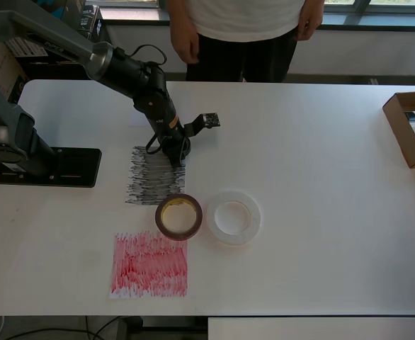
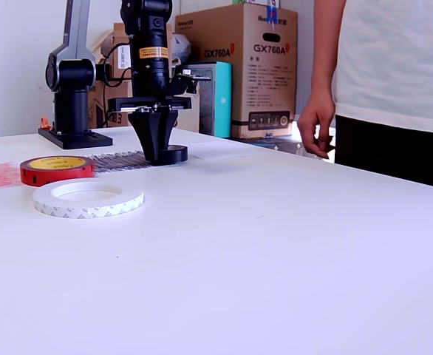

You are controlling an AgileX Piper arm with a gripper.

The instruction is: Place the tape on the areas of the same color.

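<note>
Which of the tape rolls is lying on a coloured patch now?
The small black roll, at the gripper on the black patch; the red one only overlaps the edges of both patches, and the white one rests on bare table.
</note>
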